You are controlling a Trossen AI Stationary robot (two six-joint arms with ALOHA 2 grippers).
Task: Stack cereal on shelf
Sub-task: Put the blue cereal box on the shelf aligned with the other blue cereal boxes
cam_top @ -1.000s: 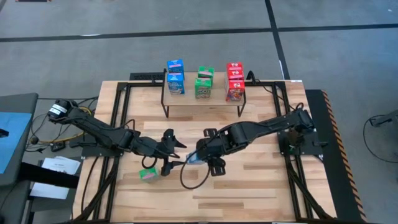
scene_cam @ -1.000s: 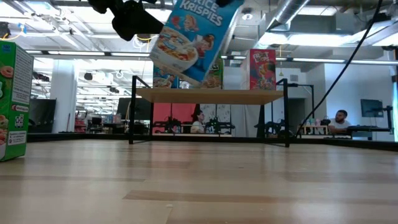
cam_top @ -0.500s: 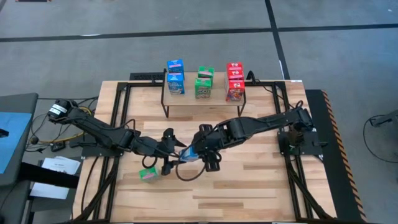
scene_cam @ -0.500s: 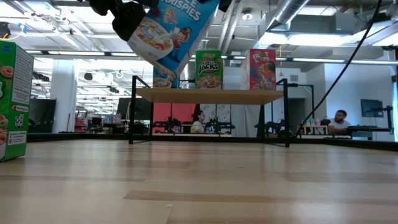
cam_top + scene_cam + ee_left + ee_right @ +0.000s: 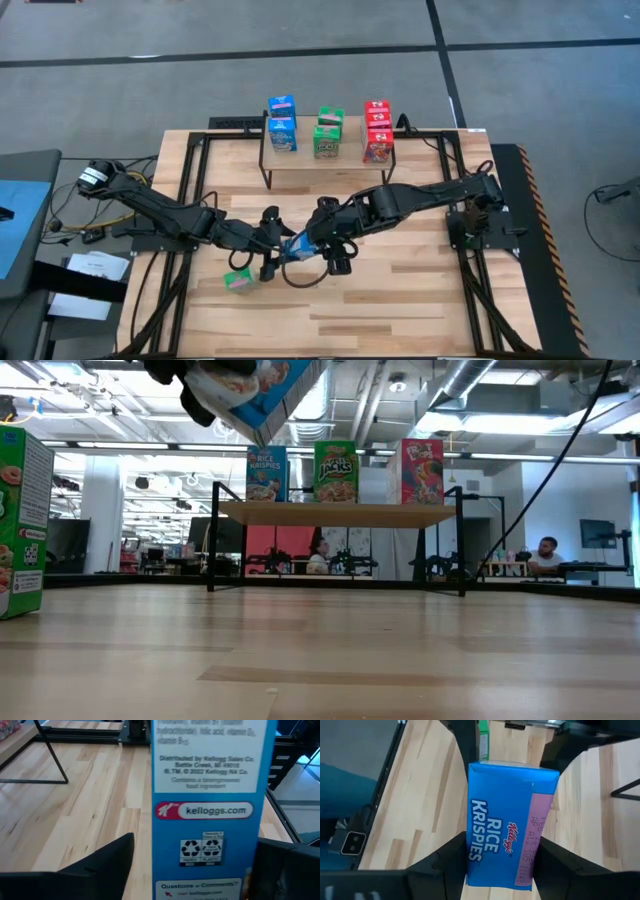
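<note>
You had the right gripper (image 5: 501,865) clamped on the blue cardboard Rice Krispies box (image 5: 506,822), left gripper (image 5: 192,870) open around it for a handoff.

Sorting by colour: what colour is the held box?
Blue box, clearest in the right wrist view.

1. Plank tabletop (image 5: 400,300): we see light wooden boards filling a black metal frame (image 5: 185,150).
2. Grey floor (image 5: 150,60): crossed by dark lines around the table.
3. Side surface (image 5: 20,220): dark, beside the table, bearing a blue item; white papers (image 5: 85,275) lie near it.
4. Room beyond: we note a seated person (image 5: 545,552) at the far desks.
5. Ceiling pipes (image 5: 470,380) overhead.
</note>
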